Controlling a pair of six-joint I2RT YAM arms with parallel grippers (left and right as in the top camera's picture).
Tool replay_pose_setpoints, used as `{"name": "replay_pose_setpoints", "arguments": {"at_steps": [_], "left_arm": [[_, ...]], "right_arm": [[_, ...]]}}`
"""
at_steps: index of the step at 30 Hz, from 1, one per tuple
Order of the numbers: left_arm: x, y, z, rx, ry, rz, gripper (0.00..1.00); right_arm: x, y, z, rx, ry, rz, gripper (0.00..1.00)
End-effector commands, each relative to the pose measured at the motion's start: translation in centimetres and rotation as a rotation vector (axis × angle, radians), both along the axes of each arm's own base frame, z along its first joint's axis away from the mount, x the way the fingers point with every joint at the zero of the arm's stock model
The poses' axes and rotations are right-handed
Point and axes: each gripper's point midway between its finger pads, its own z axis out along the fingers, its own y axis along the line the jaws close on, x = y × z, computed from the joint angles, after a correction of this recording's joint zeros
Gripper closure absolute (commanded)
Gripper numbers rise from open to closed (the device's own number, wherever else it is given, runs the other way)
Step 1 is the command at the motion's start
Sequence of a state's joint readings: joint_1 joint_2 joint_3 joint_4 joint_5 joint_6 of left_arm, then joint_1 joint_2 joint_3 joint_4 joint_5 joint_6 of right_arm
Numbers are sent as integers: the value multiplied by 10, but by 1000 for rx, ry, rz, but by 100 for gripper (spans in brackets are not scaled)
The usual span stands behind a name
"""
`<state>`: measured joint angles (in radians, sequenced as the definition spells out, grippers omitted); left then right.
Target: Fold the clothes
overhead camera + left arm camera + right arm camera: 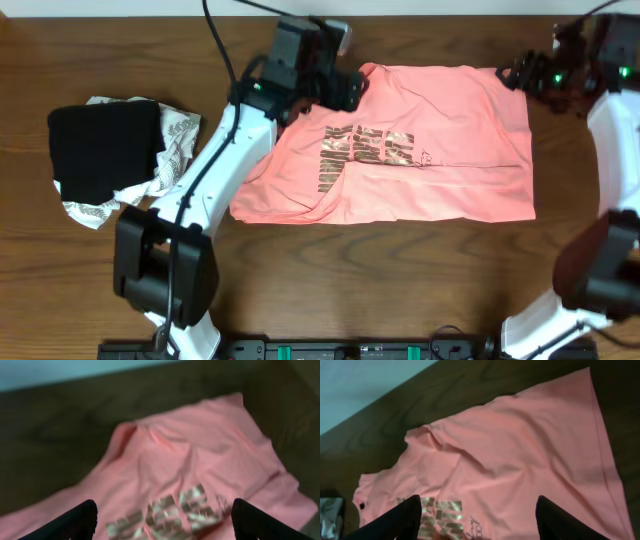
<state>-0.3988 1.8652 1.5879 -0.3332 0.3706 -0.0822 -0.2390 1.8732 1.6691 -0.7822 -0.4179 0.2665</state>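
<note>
Salmon-pink T-shirt (450,170) lies spread on the wooden surface (400,270), lettering up, directly beneath the left claw (162,520), which hangs released, fingers wide apart, grasping nothing. The right claw (475,522) is released too, with the shirt below and ahead of it. A black garment (105,150) and a patterned white cloth (178,135) lie well apart from both claws.
</note>
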Motion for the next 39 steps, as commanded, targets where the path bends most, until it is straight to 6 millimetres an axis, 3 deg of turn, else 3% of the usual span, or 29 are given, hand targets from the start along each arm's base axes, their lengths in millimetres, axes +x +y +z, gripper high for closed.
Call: {"name": "replay_pose_setpoints", "arguments": {"at_steps": [1,7,12,20,29,33,39], "left_arm": [[22,1,10,-39,-13,27,14],[41,-6,-15,-37,29,40,14],[51,-10,-40,-31,47,43,14],[65,-17,-57,-69,50,69,14],[64,-17,-63,-67,62,71,14],[63,-16,-65,-61,74,72,14],[59,-18,-68,-55,86,68,14]], "right_arm": [[26,-6,8,-53,-28,33,27],[56,-41,-10,-128,21,-18,25],[73,-69,-40,-138,31,-63,25],[97,-102,-92,-144,9,-106,27],[118,-100,-158,-133,14,-104,29],[122,-94,-175,-131,19,-95,29],[127,-82,-183,-131,16,-74,35]]}}
